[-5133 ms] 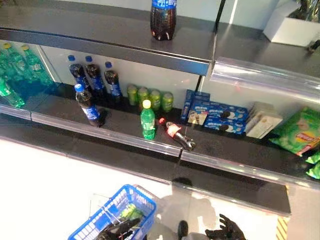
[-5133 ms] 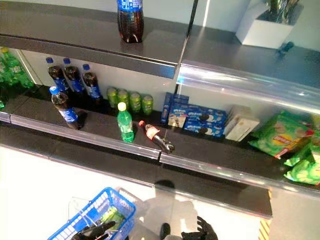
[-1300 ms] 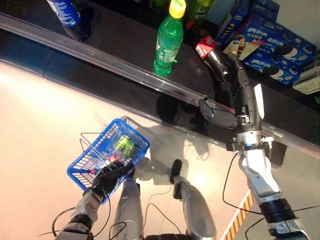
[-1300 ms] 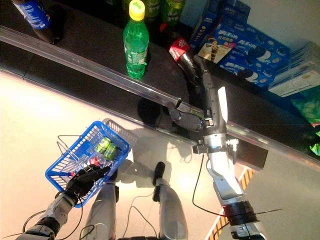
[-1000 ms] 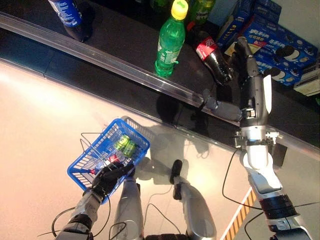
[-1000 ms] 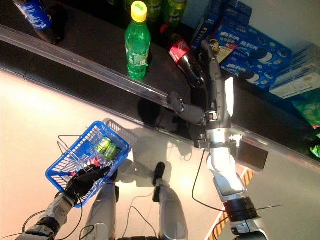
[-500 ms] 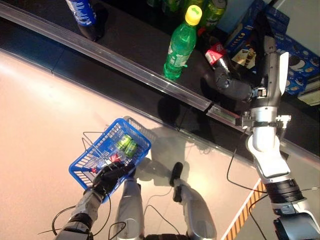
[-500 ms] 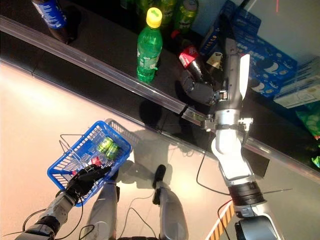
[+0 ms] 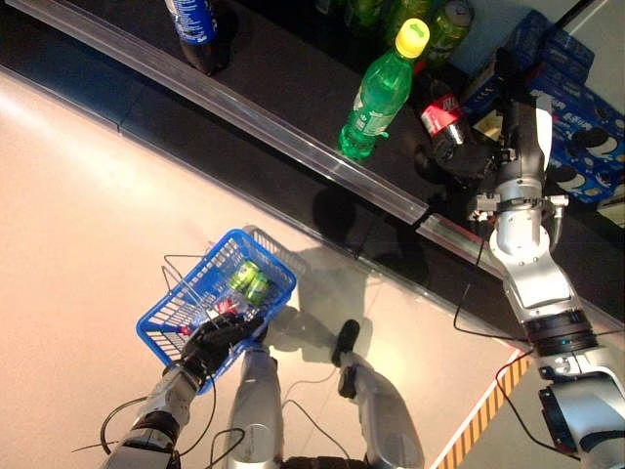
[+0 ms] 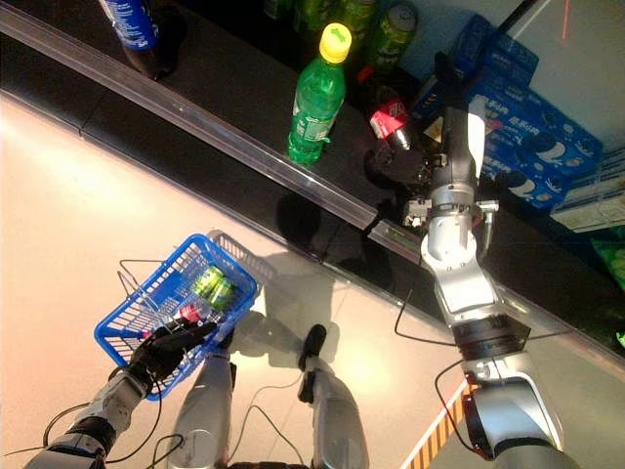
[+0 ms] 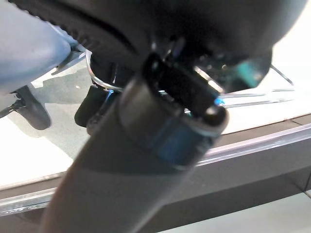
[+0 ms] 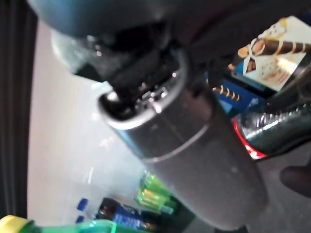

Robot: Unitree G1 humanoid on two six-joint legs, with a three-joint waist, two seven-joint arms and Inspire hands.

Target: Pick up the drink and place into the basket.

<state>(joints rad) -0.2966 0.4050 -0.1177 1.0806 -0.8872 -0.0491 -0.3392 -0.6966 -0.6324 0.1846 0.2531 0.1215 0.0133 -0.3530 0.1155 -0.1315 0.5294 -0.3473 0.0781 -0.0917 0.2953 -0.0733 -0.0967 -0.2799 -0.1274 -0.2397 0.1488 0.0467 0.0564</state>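
A cola bottle with a red label lies on its side on the dark shelf, just right of an upright green bottle. My right hand is at the lying bottle, its fingers straight along the far side and the thumb at the near side, open. The bottle also shows in the right wrist view. My left hand is shut on the wire handles of the blue basket, which hangs low at the left and holds green cans and a red-labelled drink.
A clear rail runs along the shelf's front edge. A dark bottle with a blue label stands at the far left, green cans at the back, blue biscuit boxes right of my hand. Striped tape marks the floor.
The camera has shifted. My right hand has reached further over the rail onto the shelf and come up against the lying cola bottle. The blue basket hangs as before.
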